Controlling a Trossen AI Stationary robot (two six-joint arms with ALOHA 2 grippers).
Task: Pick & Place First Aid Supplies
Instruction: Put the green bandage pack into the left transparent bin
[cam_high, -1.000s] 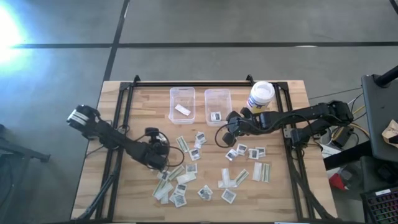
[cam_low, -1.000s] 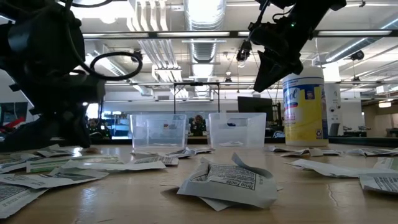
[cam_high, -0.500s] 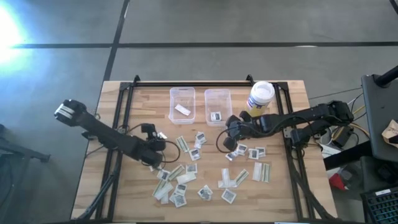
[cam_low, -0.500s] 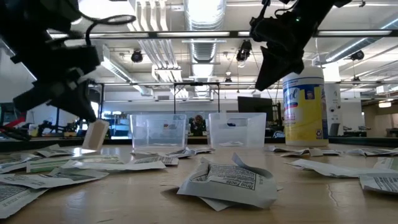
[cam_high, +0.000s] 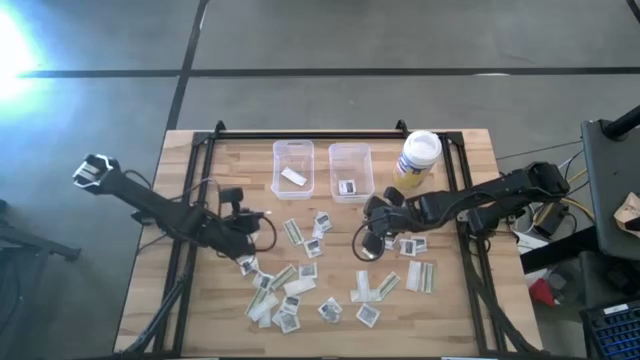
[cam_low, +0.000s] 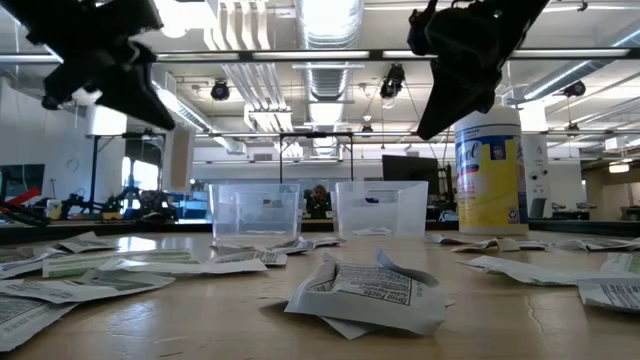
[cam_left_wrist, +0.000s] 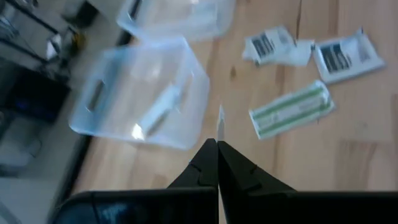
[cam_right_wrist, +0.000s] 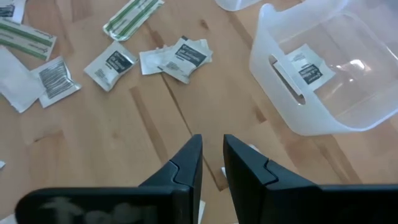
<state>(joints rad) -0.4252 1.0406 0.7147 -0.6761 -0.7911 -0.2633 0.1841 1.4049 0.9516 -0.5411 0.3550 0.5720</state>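
Note:
Many small paper packets (cam_high: 300, 285) lie scattered flat on the wooden table (cam_high: 200, 320). My left gripper (cam_high: 243, 252) hovers above the left part of the scatter, shut on one pale packet (cam_left_wrist: 219, 121) that shows edge-on. My right gripper (cam_high: 370, 240) hangs over the packets right of centre (cam_high: 398, 243). It is open by a narrow gap (cam_right_wrist: 212, 155) and nothing is between its fingers. The left clear bin (cam_high: 293, 168) holds a long strip (cam_high: 293, 177). The right clear bin (cam_high: 350, 172) holds a square packet (cam_high: 348, 187). My left gripper pinches the packet's one end (cam_left_wrist: 219, 135) between its two fingertips. The fingers slant down from the table's left side. The packet sticks out past the fingertips as a thin sliver, clear of the table.
A yellowish jar with a white lid (cam_high: 420, 155) stands at the back, right of the bins. Black rails (cam_high: 200, 180) run along the table's left, right and far edges. Bare wood lies along the left side and between the bins and the scatter.
My left gripper has risen from the packet pile, staying shut and lifting one packet clear of the table. My right gripper has swung from beside the right bin toward the near edge, its gap unchanged.

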